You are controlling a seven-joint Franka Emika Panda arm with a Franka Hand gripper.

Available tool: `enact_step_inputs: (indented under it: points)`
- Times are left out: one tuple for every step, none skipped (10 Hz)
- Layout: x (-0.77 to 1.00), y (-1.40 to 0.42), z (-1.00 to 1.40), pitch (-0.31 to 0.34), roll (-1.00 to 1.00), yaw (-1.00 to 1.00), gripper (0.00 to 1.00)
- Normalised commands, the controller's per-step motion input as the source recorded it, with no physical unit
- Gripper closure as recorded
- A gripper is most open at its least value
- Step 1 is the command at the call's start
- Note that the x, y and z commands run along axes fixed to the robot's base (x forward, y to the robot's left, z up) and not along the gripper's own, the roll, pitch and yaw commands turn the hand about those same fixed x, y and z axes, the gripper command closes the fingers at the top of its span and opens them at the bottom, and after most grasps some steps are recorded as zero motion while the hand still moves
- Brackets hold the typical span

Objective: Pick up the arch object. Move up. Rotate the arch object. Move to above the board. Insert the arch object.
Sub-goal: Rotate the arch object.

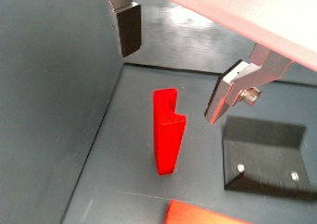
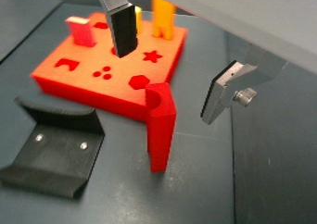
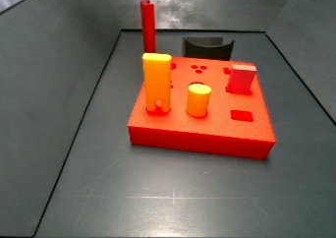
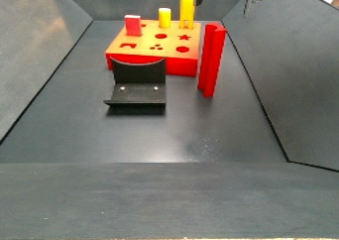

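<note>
We see a dark grey matte surface (image 4: 159, 145) closed in by sloping grey walls (image 3: 59, 55) on both sides, like a shallow trough; little of a wider room shows beyond them.

The board (image 4: 153, 54) sits toward the upper middle of a side view, a wide bright-red block with star, circle and other cut-outs in its top. On it stand a tall orange-yellow piece (image 3: 156, 83), a shorter yellow cylinder (image 3: 198, 100) and a short red block (image 3: 241, 79). The black curved-top block (image 4: 135, 88) lies on the surface just in front of the board in that side view, and behind the board in the other (image 3: 207, 48).

The arch object (image 4: 212, 59) stands upright on the surface just beside the board's corner, right of centre in a side view and at the upper middle in the other (image 3: 147, 28). In both wrist views it rises as a thin red slab near the frame centre (image 1: 168, 132) (image 2: 160, 126).

The hand (image 1: 180, 61) hangs above the arch object with its 2 fingers spread wide apart: 1 finger (image 1: 128, 26) at the upper left and 1 (image 1: 231, 91) at the right of a wrist view. The slab stands in the gap below them, and we see neither pad touching it. The hand carries nothing. In a side view only a sliver of it (image 4: 252, 0) shows at the top edge.
</note>
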Motion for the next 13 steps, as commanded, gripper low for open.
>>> enact_step_inputs:
  points:
    - [0.02, 0.02, -0.01, 0.018, 0.01, -1.0, 0.0]
    - [0.02, 0.02, -0.01, 0.02, 0.01, -1.0, 0.0]
    - [0.02, 0.02, -0.01, 0.021, 0.02, -1.0, 0.0]
    - [0.02, 0.02, -0.01, 0.023, 0.02, -1.0, 0.0]
    - [0.02, 0.02, -0.01, 0.026, 0.02, -1.0, 0.0]
    - [0.02, 0.02, -0.01, 0.029, 0.02, -1.0, 0.0]
    - [0.02, 0.02, -0.01, 0.032, 0.02, -1.0, 0.0]
    - [0.02, 0.02, -0.01, 0.036, 0.03, -1.0, 0.0]
    - [0.02, 0.02, -0.01, 0.044, 0.03, -1.0, 0.0]
    - [0.02, 0.02, -0.01, 0.053, 0.04, -1.0, 0.0]
    - [0.02, 0.02, -0.01, 0.065, 0.05, -1.0, 0.0]
    - [0.03, 0.02, -0.01, 0.065, 0.05, -0.75, 0.0]
    - [0.03, 0.02, -0.01, 0.064, 0.04, -0.45, 0.0]
